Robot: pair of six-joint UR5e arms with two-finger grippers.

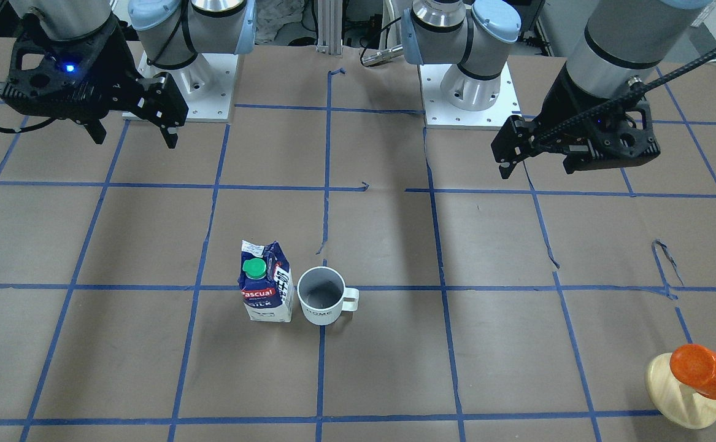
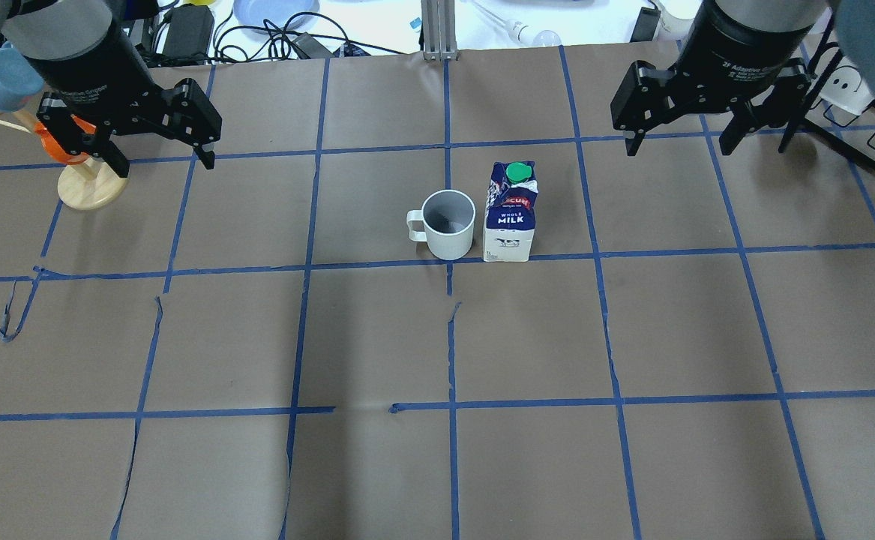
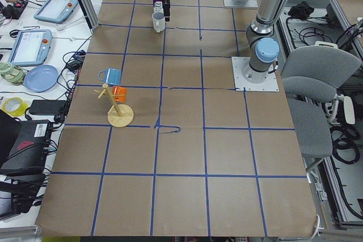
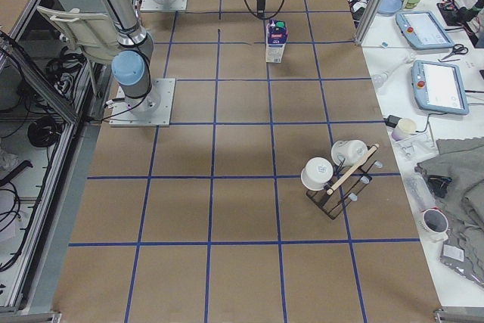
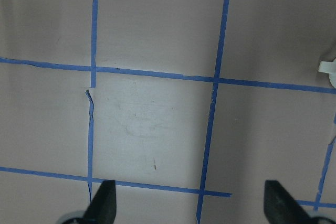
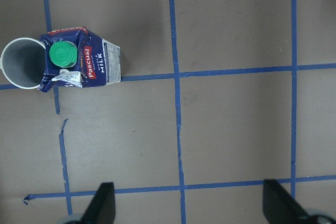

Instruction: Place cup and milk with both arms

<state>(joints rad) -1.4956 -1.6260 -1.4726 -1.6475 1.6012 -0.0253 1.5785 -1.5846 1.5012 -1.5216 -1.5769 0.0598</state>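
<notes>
The cup [image 2: 448,223] and the milk [image 2: 510,214] stand upright, just beside each other, near the middle of the tabletop [image 2: 482,465]; the cup is on my left and the milk on my right, which I judge suits one arm per item; my left tool [image 2: 163,161] and right tool [image 2: 677,146] hang raised, spread wide, empty, well apart from both; the right wrist view shows the green cap [image 6: 64,54] from above; the left wrist view catches only the cup handle [image 5: 328,70].

White cup [image 2: 450,238] w/ grey inside, dk-blue/white milk [image 2: 510,225], green cap [image 2: 516,172], brown table [image 2: 377,337], blue tape grid [image 1: 149,286]
</notes>
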